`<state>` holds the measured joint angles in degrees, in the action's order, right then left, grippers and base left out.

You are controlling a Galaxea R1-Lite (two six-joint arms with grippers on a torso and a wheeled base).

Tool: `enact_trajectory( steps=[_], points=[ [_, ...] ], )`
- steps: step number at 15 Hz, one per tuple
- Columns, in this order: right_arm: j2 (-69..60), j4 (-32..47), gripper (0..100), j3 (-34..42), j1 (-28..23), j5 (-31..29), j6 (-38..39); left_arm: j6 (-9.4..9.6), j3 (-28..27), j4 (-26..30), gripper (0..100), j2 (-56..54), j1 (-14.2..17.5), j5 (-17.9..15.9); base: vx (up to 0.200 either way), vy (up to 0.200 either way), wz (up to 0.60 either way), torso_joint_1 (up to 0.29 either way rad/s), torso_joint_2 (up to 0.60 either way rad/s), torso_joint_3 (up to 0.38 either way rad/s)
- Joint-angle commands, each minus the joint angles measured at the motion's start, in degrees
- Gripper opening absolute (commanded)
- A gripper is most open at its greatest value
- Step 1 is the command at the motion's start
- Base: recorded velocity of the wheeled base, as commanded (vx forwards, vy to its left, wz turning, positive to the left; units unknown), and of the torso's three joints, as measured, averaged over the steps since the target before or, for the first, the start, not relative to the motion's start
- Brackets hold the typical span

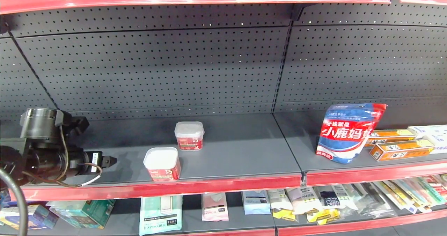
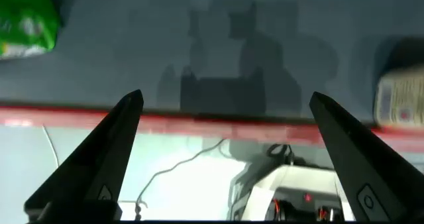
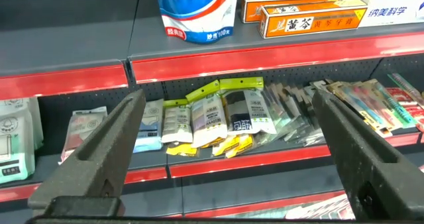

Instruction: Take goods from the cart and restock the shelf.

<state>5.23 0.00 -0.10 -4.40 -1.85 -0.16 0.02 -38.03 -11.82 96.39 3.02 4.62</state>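
Head view: front tub point(image 1: 162, 164) at the lip of the grey shelf point(image 1: 244, 148), mid-frame, with rear tub point(image 1: 189, 135) just behind. Blue-red pouch point(image 1: 349, 133) standing at right, orange boxes point(image 1: 401, 148) beside it. Left arm point(image 1: 52, 152) at lower left. Left gripper point(image 2: 226, 97) fingers spread wide, holding nothing (right gripper point(image 3: 228, 95) same).

On the grey shelf point(image 1: 244, 148) a small tub point(image 1: 162, 164) with a white lid and a red label stands near the red front edge. A second tub point(image 1: 189, 135) of the same kind stands behind it, a little to its right. To its left, apart from it, hangs the left pincer point(image 1: 111, 161). Well to its right a blue-and-red pouch point(image 1: 347, 133) stands upright, and still farther right lie two orange boxes point(image 1: 401, 149).
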Motion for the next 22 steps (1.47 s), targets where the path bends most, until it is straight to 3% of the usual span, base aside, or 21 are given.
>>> enact_trajectory(
  steps=[1,4,7,22],
  points=[
    [0.13,0.00,100,0.01,0.01,0.01,-0.02,0.06,-0.81,-0.30,100,4.24,-0.65,-0.05,0.000,0.000,0.00,0.000,0.00,0.000],
    [0.13,0.00,100,0.01,0.01,0.01,-0.02,0.06,-1.78,-0.30,100,5.83,-1.88,0.04,0.000,0.000,0.00,0.000,0.00,0.000],
    [0.13,0.00,100,0.01,0.01,0.01,-0.02,-0.02,-2.57,-1.01,100,8.29,-5.04,0.13,0.000,0.000,0.00,0.000,0.00,0.000],
    [0.13,0.00,100,0.01,0.01,0.01,-0.02,-0.11,-6.26,-2.68,100,11.19,-11.99,0.04,0.000,0.000,0.00,0.000,0.00,0.000]
  ],
)
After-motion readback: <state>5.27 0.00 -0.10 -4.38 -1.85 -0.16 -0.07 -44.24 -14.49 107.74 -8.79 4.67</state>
